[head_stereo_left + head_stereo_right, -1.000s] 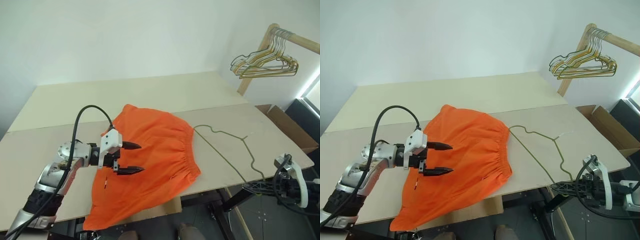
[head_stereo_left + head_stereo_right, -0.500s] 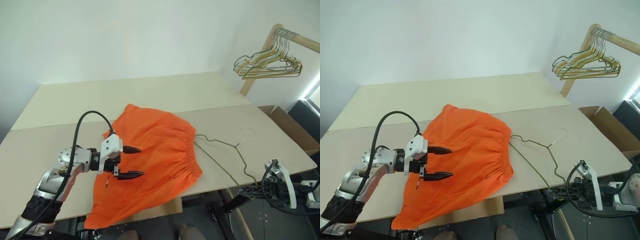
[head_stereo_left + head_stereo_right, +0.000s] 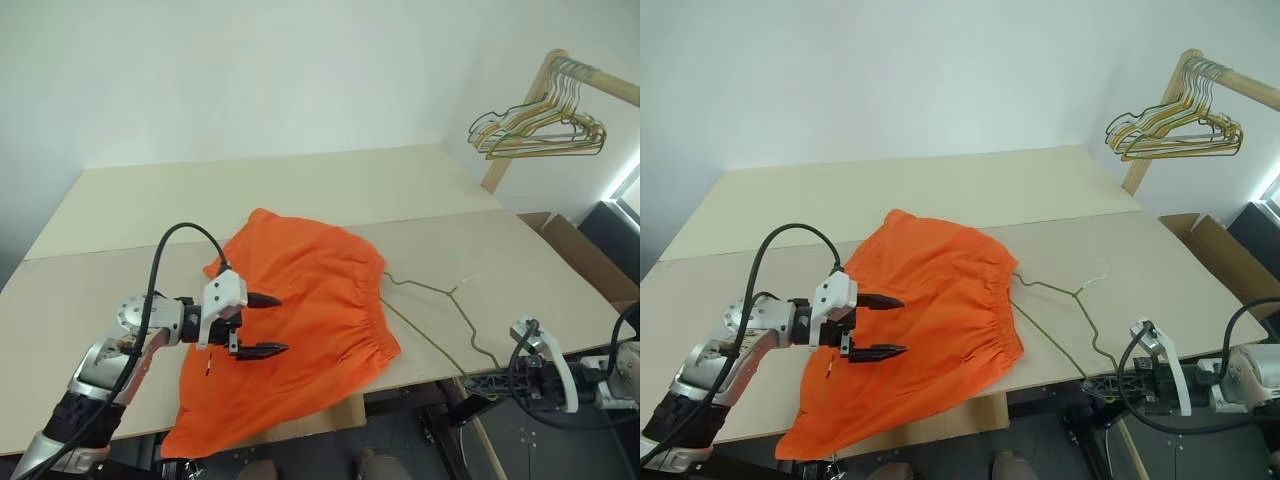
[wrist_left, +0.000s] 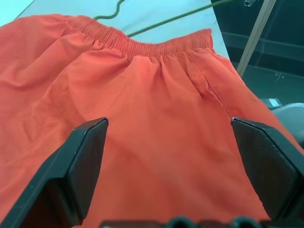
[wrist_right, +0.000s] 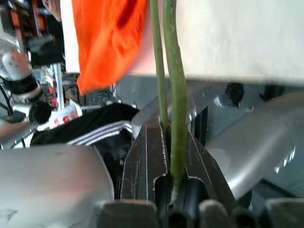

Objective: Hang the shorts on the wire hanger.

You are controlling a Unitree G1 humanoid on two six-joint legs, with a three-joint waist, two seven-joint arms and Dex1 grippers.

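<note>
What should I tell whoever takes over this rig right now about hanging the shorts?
Left gripper: open, hovering over the shorts, holding nothing.
Right gripper: shut on the wire hanger at the table's near edge.
Shorts lie flat on the table, waistband toward the hanger, one leg drooping over the edge.
Done: hanger gripped.
Left: get the shorts onto the hanger.

My left arm [image 3: 105, 365] is silver metal at the forearm, ribbed black lower down, with a round silver joint near the wrist. A thick black cable [image 3: 165, 250] loops up from it and drops into a white block behind my left jaws [image 3: 262, 325], whose two fingers are black, tapered and pointed. In the left wrist view their inner faces are flat, matte black. My right arm [image 3: 1250, 375] is silver too, with a white bracket and coiled black cables. My right jaws [image 5: 167, 156] are dark grey.
</note>
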